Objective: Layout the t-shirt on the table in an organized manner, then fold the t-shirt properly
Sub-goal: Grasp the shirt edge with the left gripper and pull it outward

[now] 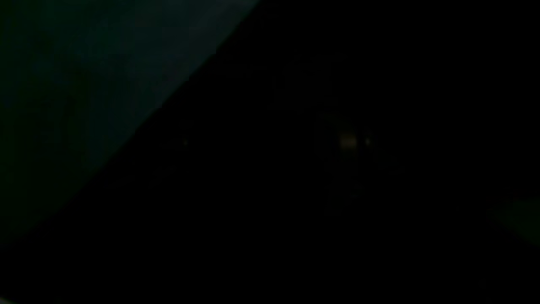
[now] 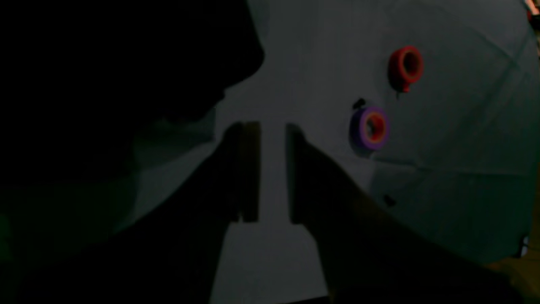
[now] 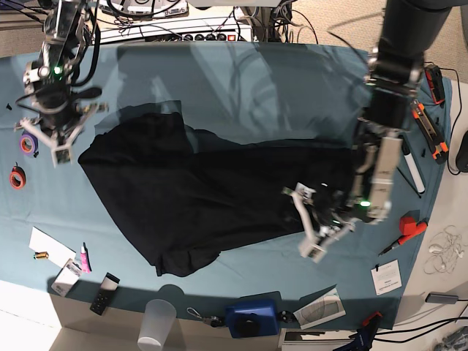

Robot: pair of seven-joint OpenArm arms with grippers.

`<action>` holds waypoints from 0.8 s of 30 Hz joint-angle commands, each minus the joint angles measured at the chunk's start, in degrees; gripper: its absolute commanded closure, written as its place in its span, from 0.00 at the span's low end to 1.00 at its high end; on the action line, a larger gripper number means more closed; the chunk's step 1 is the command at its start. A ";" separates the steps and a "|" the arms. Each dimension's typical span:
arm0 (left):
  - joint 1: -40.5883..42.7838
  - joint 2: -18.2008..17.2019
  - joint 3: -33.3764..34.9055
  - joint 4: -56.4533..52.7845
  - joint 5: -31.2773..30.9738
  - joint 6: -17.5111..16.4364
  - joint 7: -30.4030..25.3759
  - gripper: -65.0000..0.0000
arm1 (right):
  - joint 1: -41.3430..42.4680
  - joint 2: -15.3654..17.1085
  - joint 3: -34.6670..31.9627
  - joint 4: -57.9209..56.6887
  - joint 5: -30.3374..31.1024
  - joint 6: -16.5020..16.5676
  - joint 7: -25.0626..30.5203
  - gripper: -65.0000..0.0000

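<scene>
The black t-shirt (image 3: 190,197) lies spread but rumpled across the middle of the teal table (image 3: 278,80), with no print showing. My left gripper (image 3: 306,223) hovers over the shirt's right edge with its jaws part open and nothing in them. Its wrist view is almost all dark t-shirt (image 1: 320,190) with a strip of table (image 1: 105,67). My right gripper (image 3: 60,150) is at the shirt's far left corner. In its wrist view the fingers (image 2: 249,169) stand apart with bare table (image 2: 272,253) in the gap, and the t-shirt (image 2: 105,76) lies just beside them.
A purple tape roll (image 2: 371,128) and a red tape roll (image 2: 405,67) lie near the right gripper at the table's left edge. A plastic cup (image 3: 157,322), a blue box (image 3: 248,318) and a paper (image 3: 47,245) line the front edge. Orange tools (image 3: 435,139) sit at right.
</scene>
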 commanded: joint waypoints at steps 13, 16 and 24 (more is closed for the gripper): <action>-2.36 0.31 -0.37 -3.54 4.74 1.90 -5.16 0.57 | 0.50 0.83 0.33 0.96 -0.26 -2.10 0.15 0.82; -2.36 0.31 -0.37 -5.42 4.50 0.17 -4.81 0.56 | 0.50 0.83 0.33 0.96 -0.26 -2.56 -0.44 0.82; -2.49 0.31 -0.37 -8.61 3.37 -0.09 -5.60 0.56 | 0.52 0.83 0.33 0.96 -0.26 -2.56 -0.37 0.82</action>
